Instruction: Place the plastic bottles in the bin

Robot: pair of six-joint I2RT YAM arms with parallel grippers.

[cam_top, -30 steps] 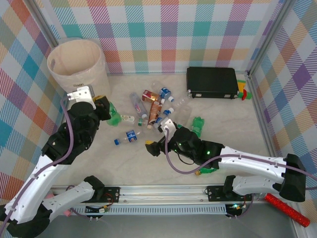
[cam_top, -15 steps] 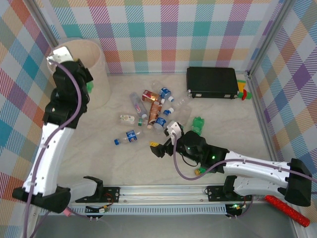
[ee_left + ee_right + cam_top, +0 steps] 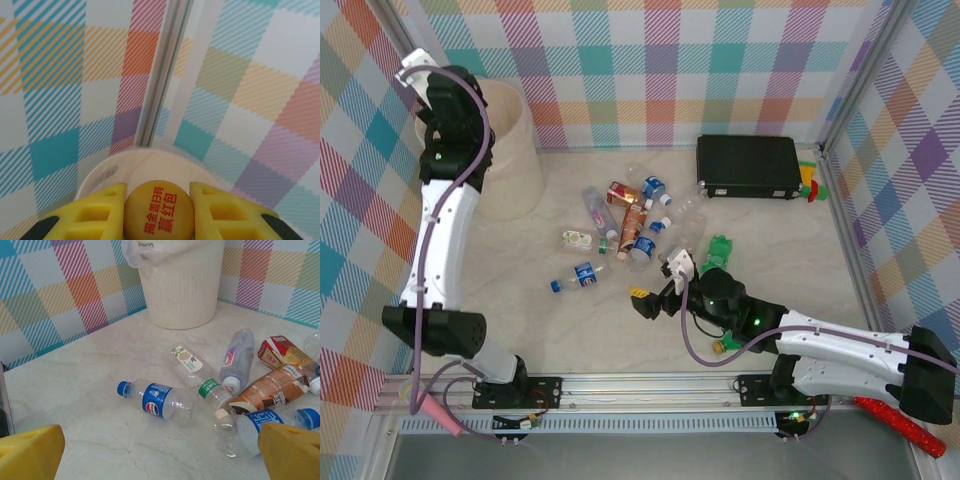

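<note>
Up at the far left, the left hand (image 3: 159, 190) is clamped on one yellow-capped bottle (image 3: 159, 220), poised over the single bin (image 3: 515, 150). Roughly ten more bottles (image 3: 632, 222) lie scattered on the table (image 3: 520, 320). Of these, a blue-labelled bottle (image 3: 582, 275) lies just left of the right hand (image 3: 645, 300), whose fingers stand wide apart. Its long axis runs left-right, cap leftward; the right arm is nearer.
</note>
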